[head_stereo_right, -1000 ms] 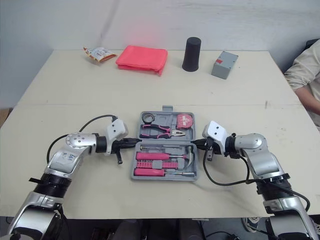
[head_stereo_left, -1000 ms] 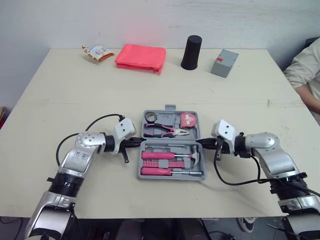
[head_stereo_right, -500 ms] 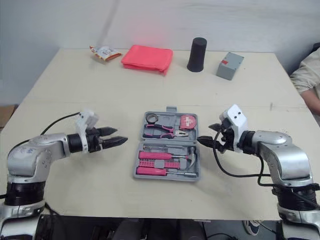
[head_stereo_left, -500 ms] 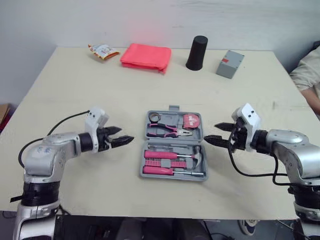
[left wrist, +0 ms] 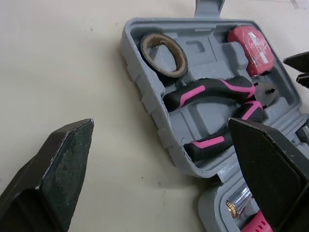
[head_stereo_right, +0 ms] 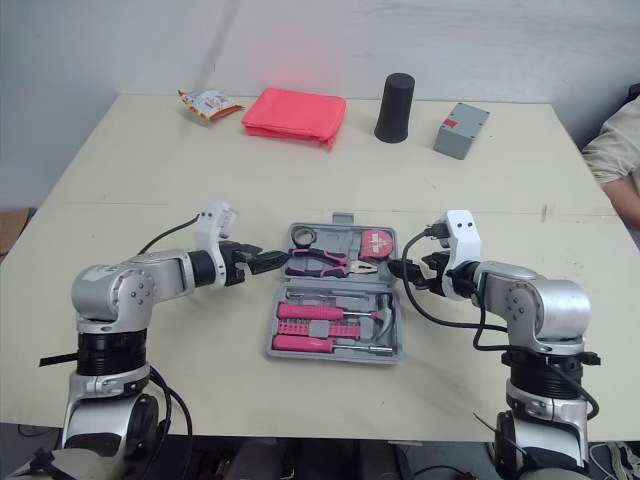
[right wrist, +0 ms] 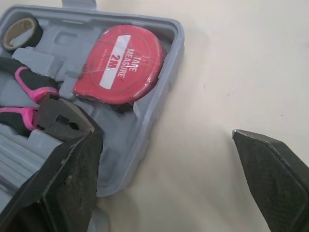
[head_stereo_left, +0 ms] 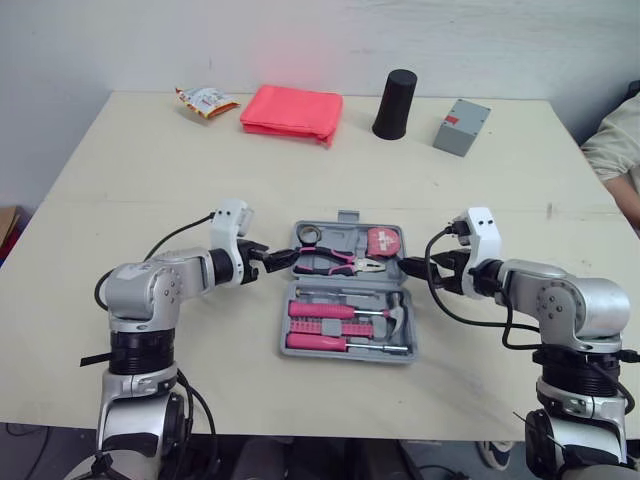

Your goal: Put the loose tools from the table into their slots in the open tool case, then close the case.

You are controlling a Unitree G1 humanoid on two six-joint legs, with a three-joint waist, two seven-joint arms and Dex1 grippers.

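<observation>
The table [head_stereo_left: 130, 190] carries the open tool case [left wrist: 145, 94] near its 6 o'clock edge, with bare top stretching wide toward 9 and 3 o'clock. Both forearms fold inward, level, aimed at each other across the case's far half. The left gripper [head_stereo_left: 283, 260] at the case's 9 o'clock and the right gripper [head_stereo_left: 408, 268] at its 3 o'clock are both spread wide and empty, each straddling a case wall. Pliers [left wrist: 212, 96], tape measure [right wrist: 120, 63] and tape roll [left wrist: 163, 53] sit in their slots.
</observation>
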